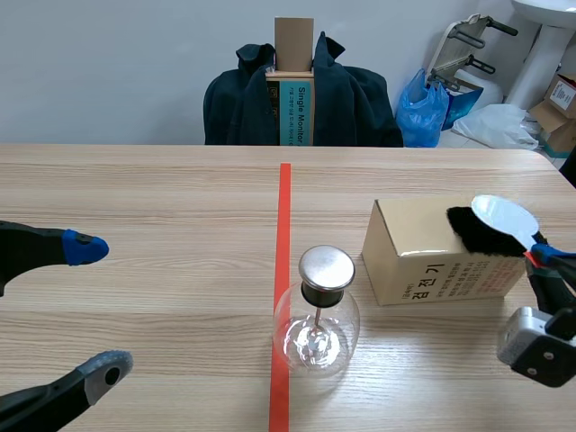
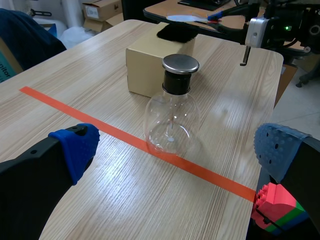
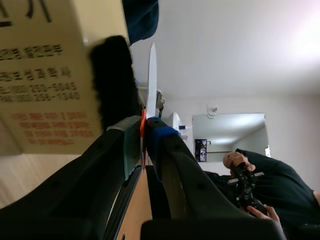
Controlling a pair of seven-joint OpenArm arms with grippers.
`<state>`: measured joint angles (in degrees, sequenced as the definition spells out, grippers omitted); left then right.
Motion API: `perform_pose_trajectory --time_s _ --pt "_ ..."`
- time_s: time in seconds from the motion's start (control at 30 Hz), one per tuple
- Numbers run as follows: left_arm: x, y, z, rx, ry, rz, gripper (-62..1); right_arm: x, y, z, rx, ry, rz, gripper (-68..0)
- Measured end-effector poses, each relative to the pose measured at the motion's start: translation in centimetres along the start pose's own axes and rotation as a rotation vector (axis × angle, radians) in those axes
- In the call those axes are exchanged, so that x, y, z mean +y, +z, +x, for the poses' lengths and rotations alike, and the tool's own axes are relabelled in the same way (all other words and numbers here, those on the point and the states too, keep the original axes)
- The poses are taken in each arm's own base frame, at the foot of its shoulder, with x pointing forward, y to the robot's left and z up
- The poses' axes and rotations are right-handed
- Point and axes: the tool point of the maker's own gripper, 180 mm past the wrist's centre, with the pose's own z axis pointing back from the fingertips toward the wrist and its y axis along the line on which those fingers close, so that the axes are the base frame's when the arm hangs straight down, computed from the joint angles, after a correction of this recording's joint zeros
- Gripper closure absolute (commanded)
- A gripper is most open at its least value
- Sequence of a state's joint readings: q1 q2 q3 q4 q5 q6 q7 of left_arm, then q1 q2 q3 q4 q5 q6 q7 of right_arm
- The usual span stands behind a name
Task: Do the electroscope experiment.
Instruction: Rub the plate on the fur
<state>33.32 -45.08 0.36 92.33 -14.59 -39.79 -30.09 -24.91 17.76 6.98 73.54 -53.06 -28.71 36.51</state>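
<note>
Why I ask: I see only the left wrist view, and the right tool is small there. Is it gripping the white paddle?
Observer: Yes. The right wrist view shows the right tool shut on the thin handle of the white paddle.
Operator: Does the paddle touch the black fur?
Observer: Its disc stands edge-on close beside the black fur on the box; contact I cannot confirm.
Operator: Any print on that box?
Observer: Yes, red and dark print on the side facing the robot.
</note>
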Motion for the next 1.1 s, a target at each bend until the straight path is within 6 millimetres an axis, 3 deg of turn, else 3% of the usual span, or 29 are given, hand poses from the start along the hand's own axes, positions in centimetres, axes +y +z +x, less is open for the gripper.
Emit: perform_pose_trajectory --time_s 0.27,0.67,0.9,0.97,1.1 --pt "0.0 0.0 -0.1 0.004 -0.001 0.000 -62.3 1.6 -0.1 -1.3 0.039 -0.008 0.039 -0.8" --pt "0.1 0.0 -0.5 0.030 -0.027 0.007 -62.3 3.6 -0.3 -1.2 0.020 -0.008 0.138 -0.8" --pt "0.1 0.0 -0.5 0.030 -0.026 0.007 -62.3 3.6 -0.2 1.0 -0.105 -0.012 0.139 -0.8" --pt "0.1 0.0 -0.5 0.030 -0.027 0.007 -62.3 3.6 -0.3 0.5 -0.075 -0.010 0.139 -0.8" --pt "0.1 0.0 -0.5 0.030 -0.026 0.007 -62.3 3.5 -0.1 -3.8 0.166 0.007 0.136 -0.8"
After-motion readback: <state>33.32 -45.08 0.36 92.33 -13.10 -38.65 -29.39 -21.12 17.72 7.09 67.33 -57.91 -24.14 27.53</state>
